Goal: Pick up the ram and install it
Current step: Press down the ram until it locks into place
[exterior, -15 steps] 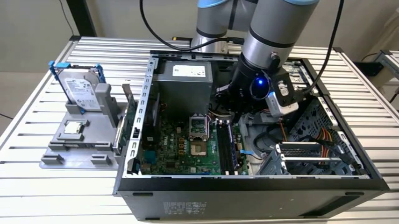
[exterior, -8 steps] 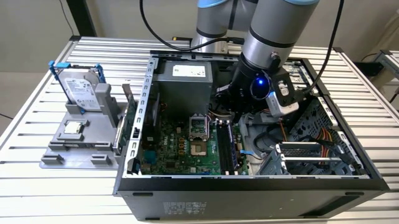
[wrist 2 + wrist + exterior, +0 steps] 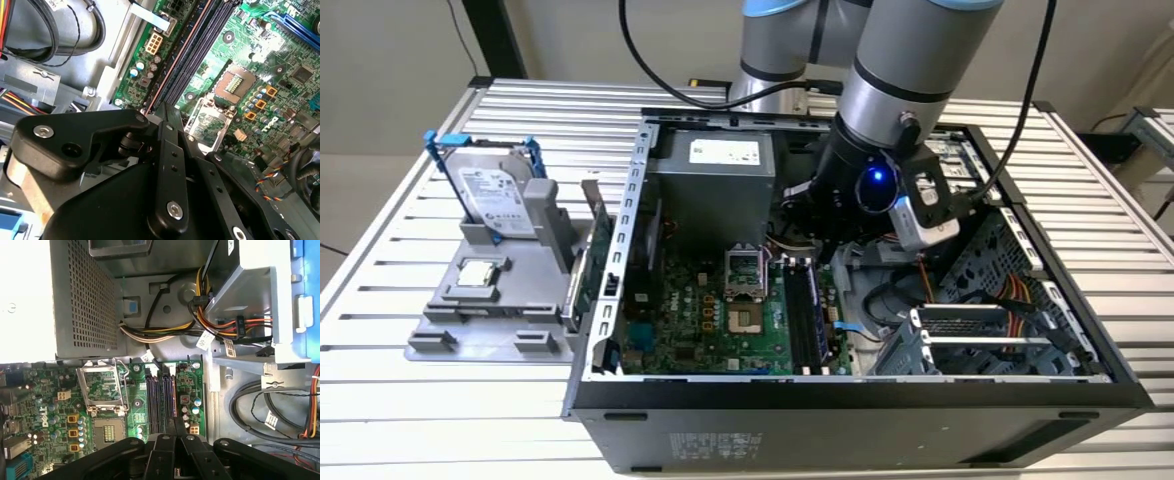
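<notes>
The gripper (image 3: 175, 424) hangs low inside the open computer case (image 3: 854, 400), with its fingers drawn together to a single point. In both wrist views no gap shows between them, though I cannot rule out something very thin pinched there. Directly under its tip is the end of the memory slots (image 3: 160, 405), and the bare processor socket (image 3: 102, 390) lies just to one side. The ram (image 3: 591, 262) seems to be the slim stick standing on its long edge in the memory slots. It sits inside the case, right by the closed fingertips. I judge the pick-up already made, with the closed fingers now pressing the stick home. Done well, the retreat afterwards calls for rising clear of the wall and the cable bundle beside the wrist before any sideways travel. The fingers should stay closed and press squarely down on the stick's top edge. The push belongs straight down rather than at a slant, so the stick stays upright and level in its slot. The main hazards are snagging the wall's lip and tilting the stick while pressing.
</notes>
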`<state>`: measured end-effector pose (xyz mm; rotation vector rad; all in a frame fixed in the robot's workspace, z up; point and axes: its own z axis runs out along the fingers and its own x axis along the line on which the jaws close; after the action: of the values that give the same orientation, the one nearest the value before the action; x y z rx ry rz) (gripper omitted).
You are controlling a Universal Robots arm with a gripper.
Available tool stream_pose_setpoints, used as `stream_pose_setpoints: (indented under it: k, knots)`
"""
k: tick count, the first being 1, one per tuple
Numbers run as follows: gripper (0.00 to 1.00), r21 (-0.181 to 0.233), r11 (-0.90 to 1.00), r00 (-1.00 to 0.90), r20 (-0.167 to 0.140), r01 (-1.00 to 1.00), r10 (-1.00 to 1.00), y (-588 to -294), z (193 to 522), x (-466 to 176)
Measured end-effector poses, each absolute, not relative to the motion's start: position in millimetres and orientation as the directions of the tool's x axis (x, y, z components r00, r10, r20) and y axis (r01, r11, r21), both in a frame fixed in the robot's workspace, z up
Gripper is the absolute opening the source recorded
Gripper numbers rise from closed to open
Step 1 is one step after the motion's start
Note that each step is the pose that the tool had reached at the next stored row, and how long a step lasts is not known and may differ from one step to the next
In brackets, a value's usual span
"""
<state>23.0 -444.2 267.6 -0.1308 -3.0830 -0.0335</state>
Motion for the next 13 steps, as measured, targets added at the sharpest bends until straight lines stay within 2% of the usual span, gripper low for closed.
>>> stream_pose_setpoints:
  k: [13]
  knots:
    - [0.00, 0.019, 0.992, -0.991, 0.057, -0.122, -0.123, -444.2, 267.6, 23.1]
